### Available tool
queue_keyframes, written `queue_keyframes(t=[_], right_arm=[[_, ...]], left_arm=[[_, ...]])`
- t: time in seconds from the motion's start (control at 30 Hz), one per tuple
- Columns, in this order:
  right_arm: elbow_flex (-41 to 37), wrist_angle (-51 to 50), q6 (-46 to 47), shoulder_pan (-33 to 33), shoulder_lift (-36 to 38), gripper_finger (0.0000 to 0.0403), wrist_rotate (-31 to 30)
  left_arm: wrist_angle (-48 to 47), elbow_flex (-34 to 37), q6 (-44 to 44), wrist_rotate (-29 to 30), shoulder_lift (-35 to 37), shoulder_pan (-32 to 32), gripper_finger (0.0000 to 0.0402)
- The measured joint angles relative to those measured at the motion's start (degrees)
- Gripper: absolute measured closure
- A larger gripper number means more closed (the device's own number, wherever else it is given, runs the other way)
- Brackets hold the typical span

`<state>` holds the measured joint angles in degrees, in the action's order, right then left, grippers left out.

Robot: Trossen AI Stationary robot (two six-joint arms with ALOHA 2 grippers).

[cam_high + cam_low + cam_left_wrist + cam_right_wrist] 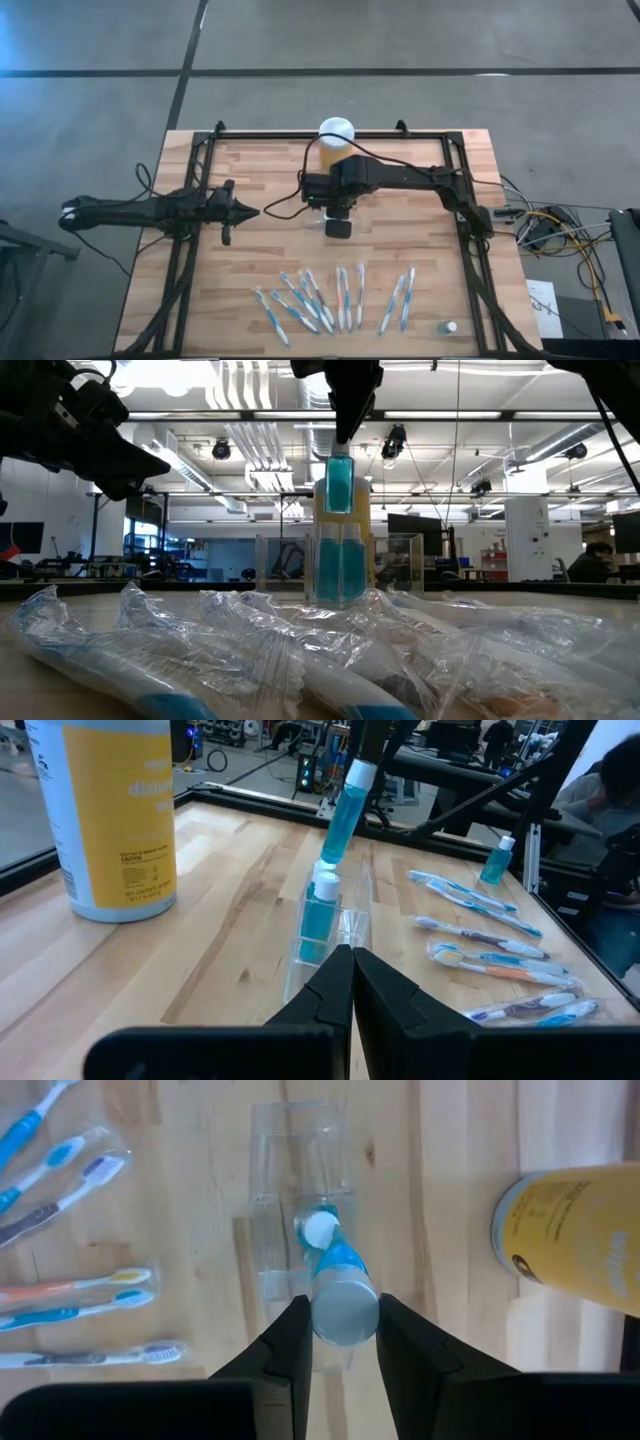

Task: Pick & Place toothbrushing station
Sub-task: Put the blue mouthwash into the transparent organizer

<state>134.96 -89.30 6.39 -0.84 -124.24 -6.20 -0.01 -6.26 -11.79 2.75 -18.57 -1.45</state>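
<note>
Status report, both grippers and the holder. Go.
Right gripper shut on blue tube, above clear holder; two tubes already in it. Left gripper shut, empty, waiting to the side. Yellow jar close behind holder.

My top camera looks down at a slant on the whole table (250,160). My low one sits at table height, close behind wrapped toothbrushes (250,660), facing level across into the room. My left wrist camera looks along the boards toward the clear holder (325,935) from near. My right wrist camera looks straight down, close above it. All four views share that holder and the yellow jar (580,1240) beside it.
</note>
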Motion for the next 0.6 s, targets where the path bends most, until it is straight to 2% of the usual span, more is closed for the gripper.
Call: queue_keyframes(t=[0.13, 0.6], right_arm=[[0.00, -0.45, 0.24, -0.51, 0.30, 0.0323, 1.76], [-0.56, 2.01, 1.12, -4.08, 0.32, 0.0323, 1.91]], left_arm=[[0.00, 0.00, 0.00, 0.01, 0.00, 0.00, 0.0388], [0.00, 0.00, -0.13, 0.19, 0.00, 0.00, 0.0388]])
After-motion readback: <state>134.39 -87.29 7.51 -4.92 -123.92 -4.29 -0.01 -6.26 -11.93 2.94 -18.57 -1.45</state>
